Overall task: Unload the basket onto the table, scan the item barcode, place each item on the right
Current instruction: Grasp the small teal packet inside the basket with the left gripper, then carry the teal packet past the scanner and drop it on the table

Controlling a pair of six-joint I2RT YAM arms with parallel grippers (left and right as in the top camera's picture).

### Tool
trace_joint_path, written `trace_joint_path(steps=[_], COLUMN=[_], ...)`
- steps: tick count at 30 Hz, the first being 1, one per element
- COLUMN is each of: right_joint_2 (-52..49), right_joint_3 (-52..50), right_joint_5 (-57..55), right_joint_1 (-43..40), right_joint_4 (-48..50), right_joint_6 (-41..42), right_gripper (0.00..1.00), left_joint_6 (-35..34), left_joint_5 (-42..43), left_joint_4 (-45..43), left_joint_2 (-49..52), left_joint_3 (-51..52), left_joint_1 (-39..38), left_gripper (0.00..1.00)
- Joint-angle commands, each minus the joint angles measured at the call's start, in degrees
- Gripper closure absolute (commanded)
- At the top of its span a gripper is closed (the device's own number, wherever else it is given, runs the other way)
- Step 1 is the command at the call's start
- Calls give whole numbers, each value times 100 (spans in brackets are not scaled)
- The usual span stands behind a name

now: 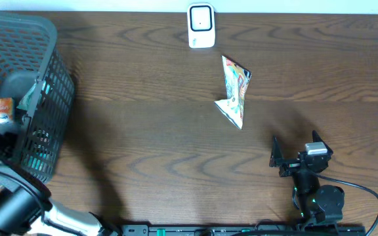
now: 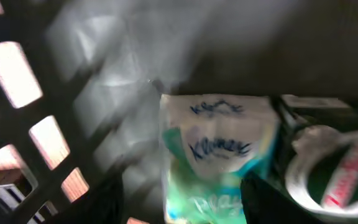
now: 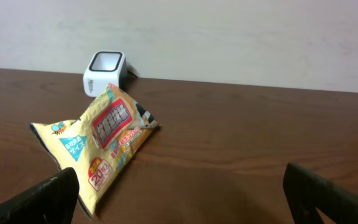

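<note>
A white barcode scanner [image 1: 201, 26] [image 3: 104, 73] stands at the table's far edge. A yellow printed pouch [image 1: 233, 92] [image 3: 101, 140] lies on the wood just in front of it. My right gripper [image 1: 296, 145] [image 3: 185, 193] hovers open and holds nothing, nearer than the pouch and to its right. My left arm [image 1: 5, 196] reaches into the black mesh basket [image 1: 44, 29]. In the blurred left wrist view my left gripper [image 2: 182, 199] is open, with a white-and-green Kleenex tissue pack [image 2: 219, 155] lying between its dark fingers [image 2: 104, 205].
Inside the basket, a round white-and-green package with red lettering [image 2: 334, 174] lies right of the tissue pack, and an orange item [image 1: 2, 108] shows from above. The basket's mesh wall [image 2: 17, 124] is close on the left.
</note>
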State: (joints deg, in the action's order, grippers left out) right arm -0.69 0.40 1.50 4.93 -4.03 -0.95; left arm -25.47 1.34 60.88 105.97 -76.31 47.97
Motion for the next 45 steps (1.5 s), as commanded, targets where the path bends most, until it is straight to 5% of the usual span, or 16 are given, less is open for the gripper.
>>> trace_joint_path(steps=[1,7,14,23,36,40,45], right_joint_2=[28,28,28,28,28,28,28], right_joint_3=[-9,-9,-9,-9,-9,-9,-9], right_joint_5=[-31,-31,-31,-31,-31,-31,-31], right_joint_1=[-44,-44,-44,-44,-44,-44,-44], right_joint_4=[-26,-26,-26,-26,-26,-26,-26], right_joint_6=[-85,-85,-85,-85,-85,-85,-85], right_gripper=[1,1,1,1,1,1,1], left_joint_6=[31,33,35,26,-664,-678,-367], left_joint_5=[-72,-74,-74,68,1659,2562,2719], left_joint_4=[22,-68,-247,101,-1812,-2448,-2463], left_joint_2=[337,621,629,22,-4033,-4470,-4186], left_joint_3=[15,15,7,-710,-925,-925,-920], left_joint_1=[17,17,20,20,-116,-990,-2732], left_gripper=[40,40,93,93,93,93,93])
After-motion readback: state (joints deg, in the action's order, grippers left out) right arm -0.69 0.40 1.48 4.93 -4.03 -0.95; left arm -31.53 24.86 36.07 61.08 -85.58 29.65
